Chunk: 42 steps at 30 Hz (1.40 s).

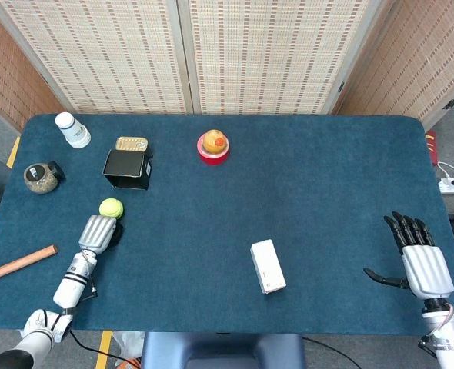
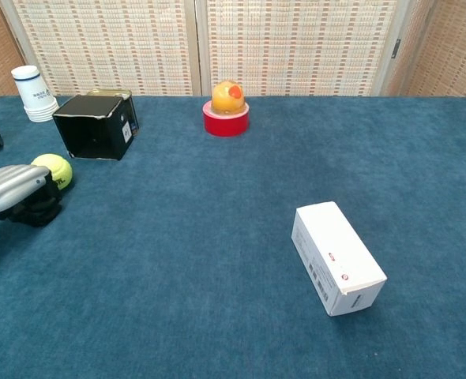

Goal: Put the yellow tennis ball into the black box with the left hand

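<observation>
No print could be made out; the small marks on the white rectangular carton (image 2: 338,257) were too tiny to read.

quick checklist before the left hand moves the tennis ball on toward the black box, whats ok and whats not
1. Tennis ball held by left hand: cannot tell; it sits at the fingers, no wrap visible.
2. Black box opening faces the ball: ok in the chest view.
3. Path from ball to box free: ok.
4. Tin behind the box, touching or nearly: yes.
5. Right hand out of the way: ok, open at the near right edge.
</observation>
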### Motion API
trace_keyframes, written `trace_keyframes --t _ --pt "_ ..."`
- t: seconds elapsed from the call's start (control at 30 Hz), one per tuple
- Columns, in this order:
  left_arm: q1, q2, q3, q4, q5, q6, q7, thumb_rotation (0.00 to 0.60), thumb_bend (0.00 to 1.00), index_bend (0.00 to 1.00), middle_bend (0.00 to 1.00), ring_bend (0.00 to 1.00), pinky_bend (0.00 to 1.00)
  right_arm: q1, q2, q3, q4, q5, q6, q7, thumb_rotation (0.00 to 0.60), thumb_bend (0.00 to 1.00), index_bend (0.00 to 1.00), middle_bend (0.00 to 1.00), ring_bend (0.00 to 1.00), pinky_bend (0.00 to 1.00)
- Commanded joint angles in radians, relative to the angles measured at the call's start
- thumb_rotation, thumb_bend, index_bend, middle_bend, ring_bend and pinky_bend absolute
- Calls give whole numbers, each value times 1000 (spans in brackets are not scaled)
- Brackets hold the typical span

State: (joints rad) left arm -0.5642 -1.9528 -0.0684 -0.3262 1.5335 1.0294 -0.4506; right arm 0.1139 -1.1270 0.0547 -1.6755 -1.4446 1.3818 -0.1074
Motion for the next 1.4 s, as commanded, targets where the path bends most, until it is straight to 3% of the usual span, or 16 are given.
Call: trace_keyframes --t 0.03,0.33,0.43,0.5,0.53,0.57,0.63,0.67,0.7,0.77,0.87,1.0,1.13,1.23,1.4 --pt "-28 -9 -2 46 -11 -43 -40 600 732 1000 1000 1000 1000 3 1 0 -1 5 -6 -1 508 0 48 0 0 0" --pt "-50 -6 24 126 -4 -102 -140 600 733 1000 1000 1000 1000 11 -6 5 -2 24 -20 -21 508 0 48 0 0 0" --pt "-56 -1 29 150 0 -77 -170 599 724 1000 1000 1000 1000 14 -10 6 -4 30 -25 -32 508 0 48 0 0 0" --pt "-56 11 62 152 32 -53 -201 444 659 1000 996 958 942 16 -13 7 -5 33 -26 -37 508 0 48 0 0 0" --pt "-60 26 97 150 65 -58 -232 302 596 990 933 820 775 17 -14 7 -5 35 -29 -40 508 0 48 0 0 0" --pt "-64 35 124 152 91 -62 -245 167 536 917 777 585 511 19 -15 8 -5 37 -31 -42 508 0 48 0 0 0" --pt "-79 42 158 169 125 -57 -238 100 452 657 380 137 89 22 -16 8 -5 44 -40 -48 508 0 48 0 0 0" --pt "-85 39 163 177 129 -58 -229 100 426 567 273 52 24 24 -16 7 -6 46 -44 -50 508 0 48 0 0 0" --pt "-90 36 164 181 129 -59 -224 90 391 490 187 2 0 26 -15 6 -7 46 -48 -50 508 0 48 0 0 0" --pt "-108 33 159 179 124 -70 -231 75 345 447 116 0 0 29 -11 2 -10 44 -57 -46 509 0 48 0 0 0" --pt "-135 27 131 183 96 -73 -239 63 333 453 81 0 0 32 -8 0 -9 43 -63 -43 508 0 48 0 0 0" --pt "-162 32 92 185 55 -95 -259 3 332 460 25 0 0 35 -5 4 -7 56 -70 -38 509 0 48 0 0 0" --pt "-171 38 83 185 42 -134 -263 1 333 272 0 0 0 37 -4 5 -8 58 -72 -36 508 0 48 0 0 0" --pt "-177 42 76 183 30 -170 -267 2 332 52 0 0 0 39 -4 3 -7 60 -76 -39 508 0 46 0 0 0" --pt "-173 50 91 173 35 -245 -250 7 332 70 0 0 0 39 -5 2 -10 55 -72 -40 508 0 44 0 0 0"
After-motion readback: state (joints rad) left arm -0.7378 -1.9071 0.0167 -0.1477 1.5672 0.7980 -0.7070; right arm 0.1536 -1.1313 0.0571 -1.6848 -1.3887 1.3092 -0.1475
